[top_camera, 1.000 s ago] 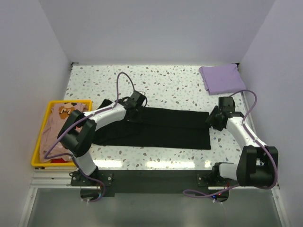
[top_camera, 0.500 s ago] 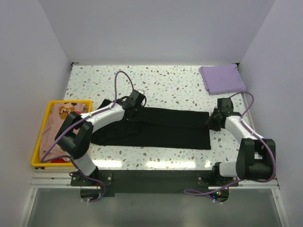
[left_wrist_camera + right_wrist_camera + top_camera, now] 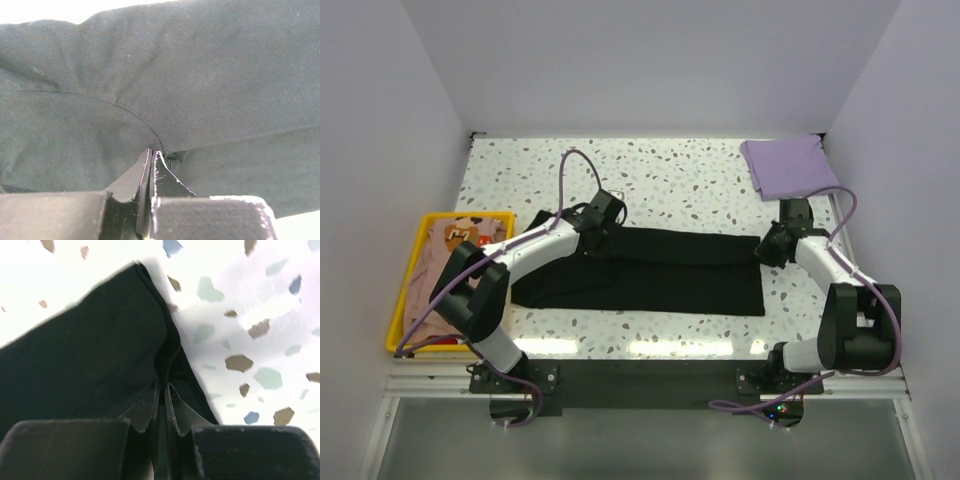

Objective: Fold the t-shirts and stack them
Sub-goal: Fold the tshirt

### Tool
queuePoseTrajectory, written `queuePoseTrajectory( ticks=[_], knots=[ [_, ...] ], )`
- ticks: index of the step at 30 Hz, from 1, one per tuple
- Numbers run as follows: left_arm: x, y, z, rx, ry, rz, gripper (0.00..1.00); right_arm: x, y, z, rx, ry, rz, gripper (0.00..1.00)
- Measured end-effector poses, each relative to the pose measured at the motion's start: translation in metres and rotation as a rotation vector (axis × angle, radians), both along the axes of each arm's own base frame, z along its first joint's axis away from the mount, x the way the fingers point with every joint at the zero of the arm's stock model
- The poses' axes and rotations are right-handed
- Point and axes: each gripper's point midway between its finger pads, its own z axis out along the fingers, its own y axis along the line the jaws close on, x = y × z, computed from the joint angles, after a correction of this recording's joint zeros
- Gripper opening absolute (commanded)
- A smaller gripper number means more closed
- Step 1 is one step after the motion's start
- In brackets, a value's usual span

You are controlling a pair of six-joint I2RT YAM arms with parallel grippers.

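The black t-shirt (image 3: 660, 275) lies as a long flat band across the middle of the top view, on the speckled table (image 3: 670, 170). The left gripper (image 3: 151, 154) is at the band's upper left edge, its fingers pressed together with a pinch of black cloth between the tips. The right gripper (image 3: 162, 389) is at the band's upper right corner, its fingers almost together and clamped on a fold of the same shirt. The lavender t-shirt (image 3: 790, 167) lies folded in the upper right corner of the table. The peach-tan t-shirt (image 3: 445, 262) sits in the yellow tray (image 3: 468, 214) at the left; its brown-red print is too small to read.
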Motion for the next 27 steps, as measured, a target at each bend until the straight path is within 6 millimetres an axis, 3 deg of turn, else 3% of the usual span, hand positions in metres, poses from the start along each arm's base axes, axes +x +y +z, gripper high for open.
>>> queuePoseTrajectory(
  ticks=[8, 12, 18, 21, 27],
  knots=[
    [-0.001, 0.002, 0.002, 0.016, 0.004, -0.02, 0.0, 0.045, 0.002, 0.029, 0.025, -0.077, 0.003, 0.02],
    [-0.002, 0.002, 0.002, 0.019, 0.007, -0.03, 0.0, 0.048, 0.001, 0.031, 0.028, -0.086, 0.0, 0.02],
    [-0.004, 0.0, 0.002, 0.009, 0.015, -0.039, 0.0, 0.031, -0.001, 0.022, 0.031, -0.056, -0.011, 0.03],
    [-0.004, 0.0, 0.002, 0.004, 0.018, -0.041, 0.0, 0.034, 0.0, 0.024, 0.049, -0.06, -0.009, 0.03],
    [0.005, -0.003, 0.006, -0.011, 0.008, -0.032, 0.0, 0.073, 0.006, 0.034, 0.095, -0.098, 0.018, 0.02]
  ],
)
